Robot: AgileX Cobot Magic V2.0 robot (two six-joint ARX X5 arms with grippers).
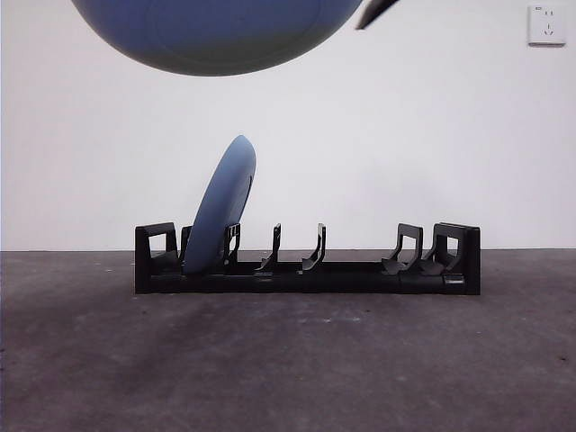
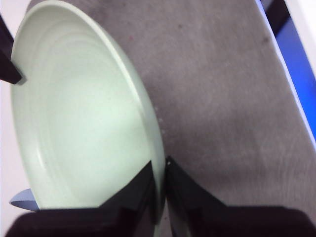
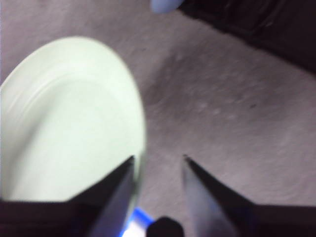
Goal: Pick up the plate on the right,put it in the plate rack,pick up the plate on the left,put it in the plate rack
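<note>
A pale green plate (image 2: pixel 84 113) hangs high over the table, and my left gripper (image 2: pixel 159 165) is shut on its rim. The front view shows this plate's blue-grey underside (image 1: pixel 216 36) at the top edge, above the rack's left half. My right gripper (image 3: pixel 158 158) is open, its one jaw right beside the same plate's rim (image 3: pixel 74 123). Below stands the black plate rack (image 1: pixel 360 270). A blue plate (image 1: pixel 222 207) leans upright in its left slots. A black jaw tip (image 1: pixel 376 13) shows by the raised plate's right edge.
The rack's middle and right dividers (image 1: pixel 315 247) hold nothing. Grey table surface (image 1: pixel 288 360) stretches in front of the rack. A white wall socket (image 1: pixel 546 24) sits at the far upper right. A blue strip (image 2: pixel 301 74) borders the table in the left wrist view.
</note>
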